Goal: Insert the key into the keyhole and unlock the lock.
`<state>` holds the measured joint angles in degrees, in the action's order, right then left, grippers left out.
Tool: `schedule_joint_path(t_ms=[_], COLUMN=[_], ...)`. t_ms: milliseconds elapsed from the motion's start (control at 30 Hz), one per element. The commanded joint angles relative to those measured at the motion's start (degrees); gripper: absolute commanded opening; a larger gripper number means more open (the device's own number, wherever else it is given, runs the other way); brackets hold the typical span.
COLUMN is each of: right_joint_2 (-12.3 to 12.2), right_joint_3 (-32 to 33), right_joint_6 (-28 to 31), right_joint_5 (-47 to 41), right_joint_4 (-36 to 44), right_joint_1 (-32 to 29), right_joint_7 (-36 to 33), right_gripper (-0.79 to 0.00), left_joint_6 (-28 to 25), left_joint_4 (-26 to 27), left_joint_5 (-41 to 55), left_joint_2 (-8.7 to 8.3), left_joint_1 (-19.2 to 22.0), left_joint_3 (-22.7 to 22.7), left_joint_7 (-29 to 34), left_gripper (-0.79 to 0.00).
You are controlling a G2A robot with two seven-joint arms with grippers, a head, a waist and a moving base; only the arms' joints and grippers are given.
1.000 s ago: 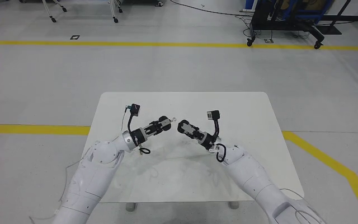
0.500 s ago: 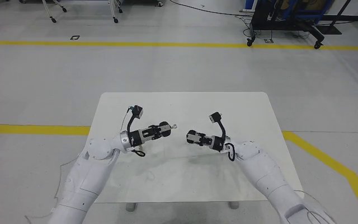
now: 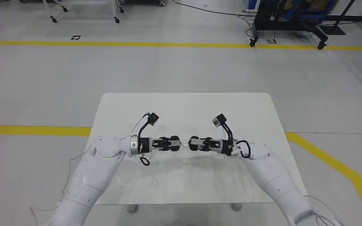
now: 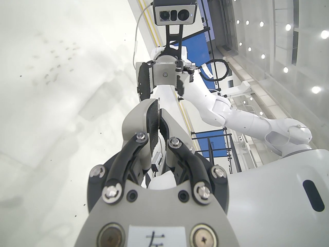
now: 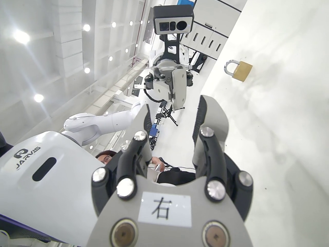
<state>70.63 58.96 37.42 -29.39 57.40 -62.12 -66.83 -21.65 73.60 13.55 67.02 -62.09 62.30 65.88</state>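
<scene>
My left gripper hovers over the middle of the white table, shut on a small silver key. The key's thin edge shows between the closed pads, and its head sticks out toward the other arm. My right gripper faces it tip to tip, a short gap away. Its jaws stand open with nothing between them. A brass padlock with a closed silver shackle lies flat on the table, beyond the right gripper and off to one side.
The table surface around both arms is bare white, with free room toward its back and side edges. Beyond it lies grey floor with yellow lines.
Both grippers have come toward the table's near side and levelled out, now pointing straight at each other. The left one still holds the key.
</scene>
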Motion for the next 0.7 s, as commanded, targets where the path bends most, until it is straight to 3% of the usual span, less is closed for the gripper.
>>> schedule_joint_path(t_ms=[0,167,533,667], right_joint_2=[0.2,0.7,0.9,0.9], right_joint_3=[-0.6,-1.9,-3.1,-3.3], right_joint_6=[0.1,0.3,-0.5,-0.8], right_joint_5=[0.1,0.5,-0.5,-1.2], right_joint_4=[-0.6,-1.8,-2.1,-1.9], right_joint_1=[0.5,1.5,2.0,2.0], right_joint_7=[0.1,0.4,-0.5,-0.8], right_gripper=[-0.505,-0.529,-0.727,-0.748], left_joint_6=[-0.1,0.1,0.5,0.5], left_joint_4=[-0.1,-0.2,-0.4,-0.4], left_joint_5=[-0.1,-0.9,-1.6,-2.0], left_joint_2=[-0.01,-0.03,0.02,-0.01], left_joint_1=[0.1,0.4,1.1,1.2], left_joint_3=[-0.2,-1.0,-2.5,-2.8], left_joint_7=[-0.1,-0.2,-1.3,-1.8], left_gripper=[-0.785,-0.785,-0.785,-0.785])
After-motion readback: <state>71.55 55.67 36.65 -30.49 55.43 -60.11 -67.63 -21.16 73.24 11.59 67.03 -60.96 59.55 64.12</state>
